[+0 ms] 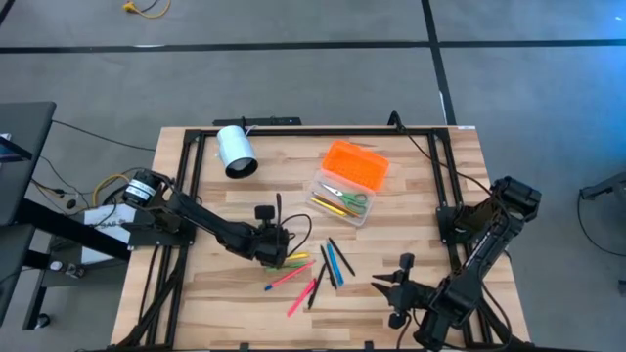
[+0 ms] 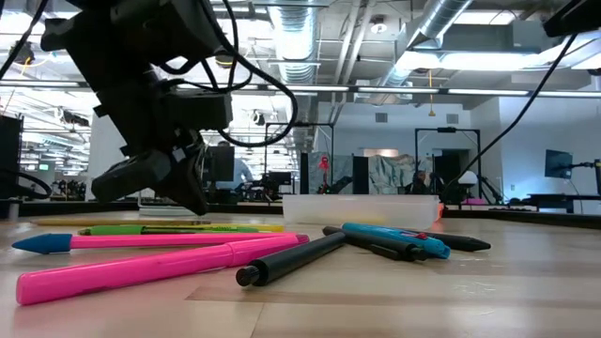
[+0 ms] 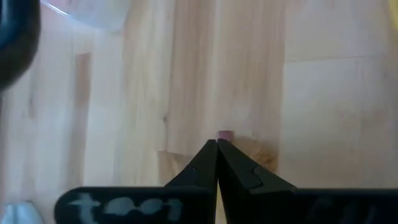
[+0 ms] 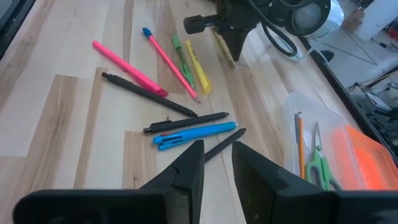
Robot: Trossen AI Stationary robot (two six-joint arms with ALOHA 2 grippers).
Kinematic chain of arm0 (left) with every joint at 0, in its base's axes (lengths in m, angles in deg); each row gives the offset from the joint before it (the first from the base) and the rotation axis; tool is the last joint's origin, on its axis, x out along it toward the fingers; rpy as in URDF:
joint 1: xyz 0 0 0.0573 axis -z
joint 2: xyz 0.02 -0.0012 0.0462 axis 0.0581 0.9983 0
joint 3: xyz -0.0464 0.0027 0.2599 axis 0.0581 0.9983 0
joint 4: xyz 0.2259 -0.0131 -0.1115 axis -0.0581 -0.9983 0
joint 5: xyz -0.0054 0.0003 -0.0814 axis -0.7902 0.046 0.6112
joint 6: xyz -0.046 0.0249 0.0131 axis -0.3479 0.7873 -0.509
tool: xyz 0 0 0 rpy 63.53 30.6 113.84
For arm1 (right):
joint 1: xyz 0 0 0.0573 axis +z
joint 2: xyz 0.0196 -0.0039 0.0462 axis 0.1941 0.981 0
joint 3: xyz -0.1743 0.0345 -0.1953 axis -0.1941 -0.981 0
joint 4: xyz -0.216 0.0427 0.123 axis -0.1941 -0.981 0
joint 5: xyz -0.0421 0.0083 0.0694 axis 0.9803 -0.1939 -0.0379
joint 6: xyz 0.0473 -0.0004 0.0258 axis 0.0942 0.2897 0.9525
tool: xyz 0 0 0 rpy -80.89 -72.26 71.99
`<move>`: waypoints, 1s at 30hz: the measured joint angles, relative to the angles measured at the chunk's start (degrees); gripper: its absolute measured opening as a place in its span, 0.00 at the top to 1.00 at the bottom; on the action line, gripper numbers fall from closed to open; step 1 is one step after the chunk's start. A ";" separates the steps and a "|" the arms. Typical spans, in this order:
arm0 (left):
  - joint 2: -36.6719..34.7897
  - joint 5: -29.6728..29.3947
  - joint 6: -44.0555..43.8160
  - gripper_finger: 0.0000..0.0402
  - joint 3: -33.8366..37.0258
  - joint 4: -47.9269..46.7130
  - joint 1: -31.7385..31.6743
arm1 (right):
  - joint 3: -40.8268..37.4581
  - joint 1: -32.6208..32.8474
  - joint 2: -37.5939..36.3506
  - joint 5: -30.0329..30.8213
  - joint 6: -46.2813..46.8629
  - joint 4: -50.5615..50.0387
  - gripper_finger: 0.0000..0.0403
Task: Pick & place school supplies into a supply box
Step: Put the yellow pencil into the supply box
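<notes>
Several pens and pencils lie loose on the wooden table: pink ones (image 1: pixel 287 276), a blue pen (image 4: pixel 196 134), black pens (image 4: pixel 149 93), and a yellow one (image 4: pixel 198 71) beside a green one (image 4: pixel 180 56). The supply box's clear base (image 1: pixel 325 182) sits farther back and holds green-handled scissors (image 1: pixel 344 198) and an orange pencil (image 4: pixel 300 143). Its orange lid (image 1: pixel 357 163) lies behind it. My left gripper (image 1: pixel 282 252) is shut, slanting down just behind the yellow and green ones, with a brownish pencil (image 4: pixel 222 48) alongside it. My right gripper (image 4: pixel 217 155) hovers open and empty at the near right. My left gripper's shut fingertips (image 3: pixel 211 149) stand right at the pink end of a pencil (image 3: pixel 224 134), slanting down at the table from the left. That end peeks out just past the tips. I cannot tell whether the fingers touch it or have any of it between them.
A white cylinder (image 1: pixel 235 152) lies on its side at the far left of the table. A black frame (image 1: pixel 186 166) runs along the table's left, far and right edges. Bare wood lies between the pens and the near edge.
</notes>
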 joint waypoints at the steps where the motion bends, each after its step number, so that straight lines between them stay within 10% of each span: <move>1: 0.00 1.21 -0.34 0.99 -0.02 0.00 0.00 | 0.00 -0.15 0.00 0.00 -0.15 0.00 0.81; 8: -0.18 10.05 -2.39 0.97 -0.10 0.62 -2.73 | 0.00 -1.28 0.00 -0.17 -0.44 0.01 0.81; 30: -7.43 11.15 -6.87 0.68 0.19 -15.69 -3.53 | 0.00 -1.90 -0.02 -2.97 -0.46 -0.15 0.81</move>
